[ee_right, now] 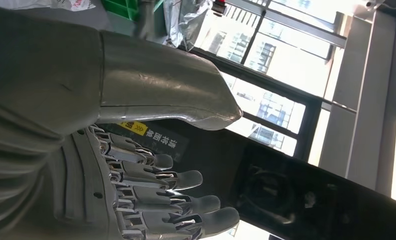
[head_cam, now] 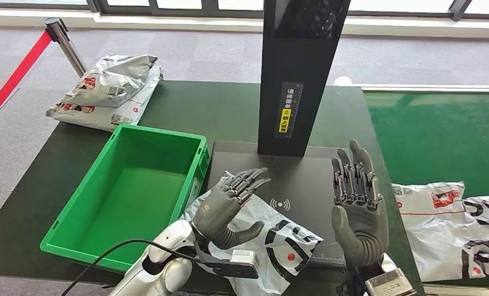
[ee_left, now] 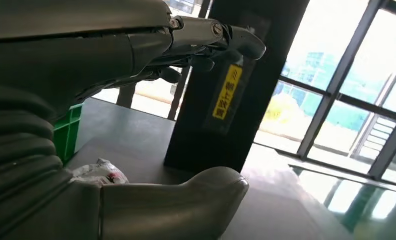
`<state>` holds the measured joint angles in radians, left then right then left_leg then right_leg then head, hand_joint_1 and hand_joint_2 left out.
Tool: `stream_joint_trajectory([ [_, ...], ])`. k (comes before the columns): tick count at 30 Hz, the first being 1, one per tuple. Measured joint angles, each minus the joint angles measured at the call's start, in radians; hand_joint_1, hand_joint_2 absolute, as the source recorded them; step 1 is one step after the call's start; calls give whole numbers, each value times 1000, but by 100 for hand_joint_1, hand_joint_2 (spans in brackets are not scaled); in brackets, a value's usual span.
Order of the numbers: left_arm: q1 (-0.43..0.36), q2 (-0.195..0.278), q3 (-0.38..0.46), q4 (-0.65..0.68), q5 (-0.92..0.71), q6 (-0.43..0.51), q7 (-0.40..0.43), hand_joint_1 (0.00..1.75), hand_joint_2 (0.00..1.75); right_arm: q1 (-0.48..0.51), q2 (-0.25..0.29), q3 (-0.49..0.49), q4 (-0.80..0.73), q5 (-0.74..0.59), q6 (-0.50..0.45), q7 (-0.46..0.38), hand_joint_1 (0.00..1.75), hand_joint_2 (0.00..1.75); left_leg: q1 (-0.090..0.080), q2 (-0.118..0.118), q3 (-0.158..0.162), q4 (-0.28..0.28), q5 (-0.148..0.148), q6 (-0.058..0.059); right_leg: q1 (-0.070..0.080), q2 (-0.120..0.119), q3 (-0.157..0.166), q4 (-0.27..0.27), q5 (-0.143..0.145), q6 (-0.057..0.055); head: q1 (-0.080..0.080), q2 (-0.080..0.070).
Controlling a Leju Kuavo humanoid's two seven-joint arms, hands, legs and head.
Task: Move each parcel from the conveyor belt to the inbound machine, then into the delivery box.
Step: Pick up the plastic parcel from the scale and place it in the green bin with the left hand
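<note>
- One parcel [head_cam: 272, 243] lies on the dark scanner plate [head_cam: 303, 185] of the inbound machine, at the plate's near left corner, partly under the left hand [head_cam: 232, 206]; the green box [head_cam: 127, 191] sits just beside it on the desk [head_cam: 229, 111].
- Both hands hold nothing: the left hand hovers over the parcel with fingers spread, and the right hand [head_cam: 356, 203] stands upright over the plate's right side, fingers straight and apart.
- Judging from this, the step in hand is lifting the scanned parcel into the box.
- Best to bring the left hand down flat, then close on a bunched fold of the soft bag, since slick wrap can slip.
- Lift it clear of the box's wall before releasing.
- Two more parcels [head_cam: 451, 225] wait on the green belt [head_cam: 439, 135], and others [head_cam: 109, 89] lie at the desk's far left corner.
</note>
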<state>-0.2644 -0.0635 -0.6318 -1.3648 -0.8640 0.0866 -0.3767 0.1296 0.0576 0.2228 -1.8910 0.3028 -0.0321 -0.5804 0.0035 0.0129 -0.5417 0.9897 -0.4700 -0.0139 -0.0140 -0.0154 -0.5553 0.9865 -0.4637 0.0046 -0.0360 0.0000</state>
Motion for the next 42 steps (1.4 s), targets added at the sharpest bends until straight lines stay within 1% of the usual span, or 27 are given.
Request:
stream_joint_trajectory([
  [3,-45,0,-46,85,-42,1,-3,0,175,1,0,-5,-3,0,6,1,0,175,0,0,0,0,0,0,0,1,0,0,0,0,0,0],
  [6,-111,-5,-125,198,-132,-56,-8,0,175,-2,-1,-7,-3,-9,21,1,0,175,0,0,0,0,0,1,0,0,0,0,0,0,0,0],
  [9,-170,-31,-219,357,-158,-120,-37,0,175,-13,-1,-7,-2,-21,47,1,0,175,0,0,0,0,1,1,0,1,0,0,1,1,0,0],
  [12,-213,-62,-278,488,-135,-151,-64,0,175,-25,-1,-7,2,-25,60,2,0,175,0,-1,0,1,1,1,0,0,1,0,1,2,0,0],
  [17,-287,-98,-321,644,-34,-266,-93,0,175,-61,-1,-4,21,-41,70,9,0,175,0,-3,0,1,2,3,0,-4,5,0,1,2,0,0],
  [23,-330,-124,-339,730,-14,-286,-99,0,175,-79,-1,-1,42,-44,71,10,0,175,-1,-4,-5,1,1,6,-1,-5,10,-1,0,6,0,0],
  [27,-355,-138,-344,766,-2,-345,-85,175,175,-82,-1,5,52,-44,70,10,0,175,-1,-4,-3,1,2,6,-1,-5,13,-1,1,6,0,0],
  [29,-371,-145,-353,782,0,-366,-80,175,175,-87,-1,10,57,-44,64,10,0,175,-1,-4,-1,1,2,6,-1,-5,15,-1,1,6,0,0],
  [31,-384,-149,-366,791,-9,-339,-80,175,175,-90,0,13,58,-43,54,11,0,175,-1,-4,1,1,2,6,-1,-5,17,-2,1,6,0,0],
  [34,-388,-150,-385,793,-35,-219,-72,175,175,-85,0,13,51,-43,40,15,0,175,-1,-3,3,1,2,6,-1,-4,18,-2,1,6,0,0],
  [36,-385,-146,-388,786,-46,-136,-52,175,175,-73,0,13,42,-43,39,16,0,175,0,-3,3,1,2,6,-1,-4,18,-2,1,6,0,0],
  [42,-360,-106,-389,711,-142,71,35,175,175,-47,0,13,24,-43,42,13,0,175,0,-1,5,1,3,4,0,-1,13,-1,2,4,0,0],
])
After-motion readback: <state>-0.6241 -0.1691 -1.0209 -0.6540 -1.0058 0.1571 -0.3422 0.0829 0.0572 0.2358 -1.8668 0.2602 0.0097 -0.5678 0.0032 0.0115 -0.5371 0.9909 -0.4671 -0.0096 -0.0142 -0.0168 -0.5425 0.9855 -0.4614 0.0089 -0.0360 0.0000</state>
